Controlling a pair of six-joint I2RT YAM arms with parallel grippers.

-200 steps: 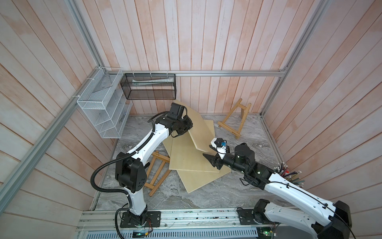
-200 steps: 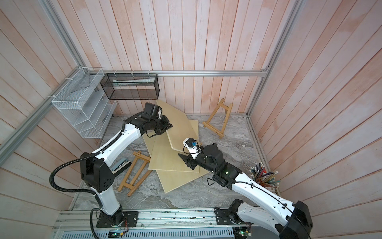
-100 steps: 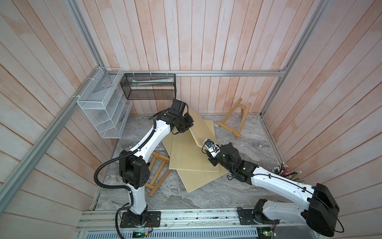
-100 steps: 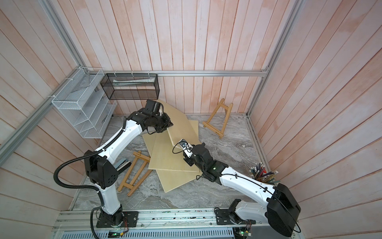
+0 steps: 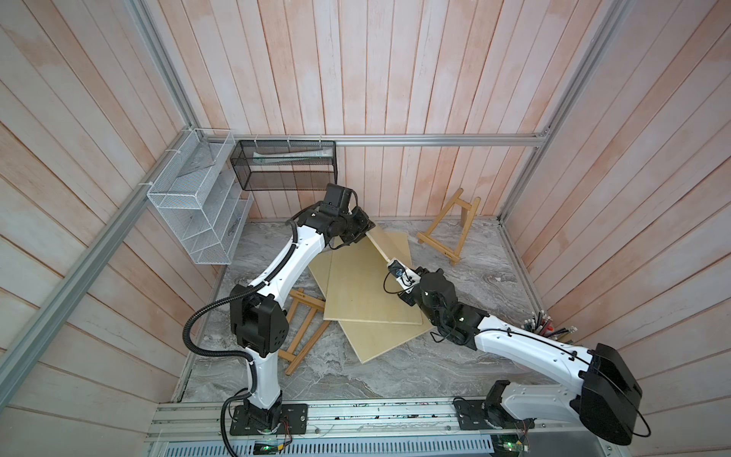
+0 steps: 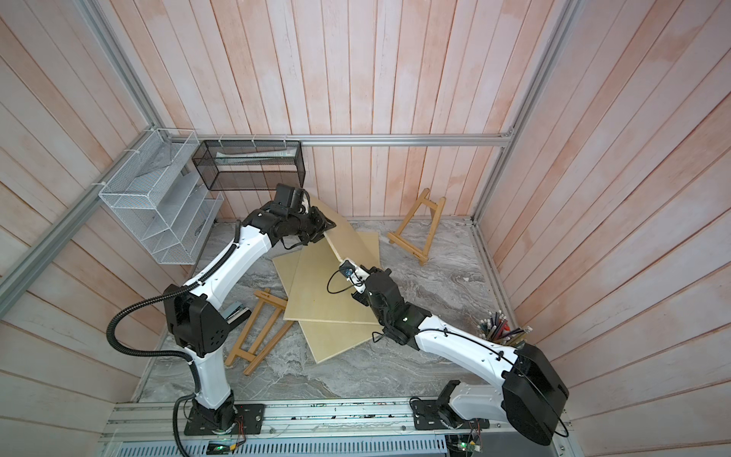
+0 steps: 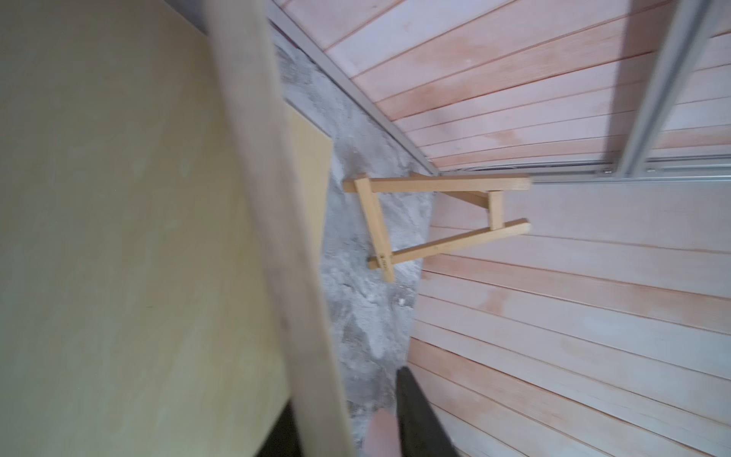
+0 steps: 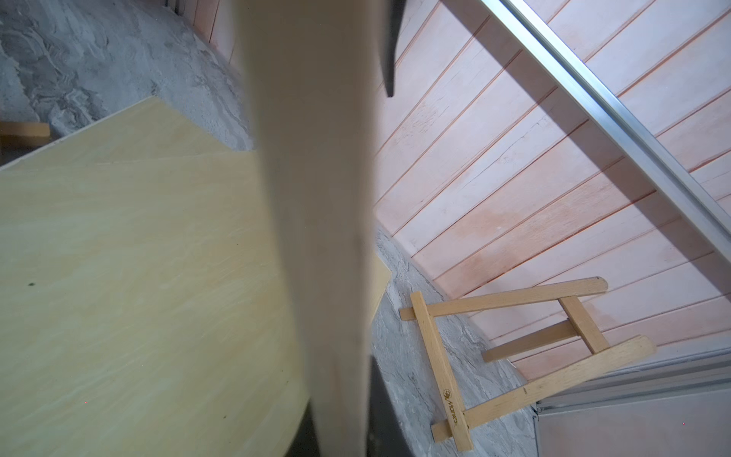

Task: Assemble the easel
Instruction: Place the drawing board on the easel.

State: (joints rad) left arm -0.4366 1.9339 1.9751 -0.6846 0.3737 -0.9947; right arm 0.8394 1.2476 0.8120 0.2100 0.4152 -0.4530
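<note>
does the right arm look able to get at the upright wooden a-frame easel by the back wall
Probably not yet: the right tool is shut on the raised pale plywood board. The grey marbled floor between it and the upright wooden easel looks free.

Robot lab cell, plank walls (image 5: 395, 59), aluminium frame (image 5: 435, 139)

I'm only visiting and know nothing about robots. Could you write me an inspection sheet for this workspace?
Surface: grey marble-look table, no spills seen.
Job's things: standing easel at the back; second easel lying flat; raised board tilted above stacked flat boards.
Clutter: pencil cup at the table's edge.
Grippers: right gripper shut on the raised board; left gripper open around its far end.
Cables: looping black hose; thin wire by the right gripper.
Surroundings: wood-panel walls, white wire rack, black mesh basket.
</note>
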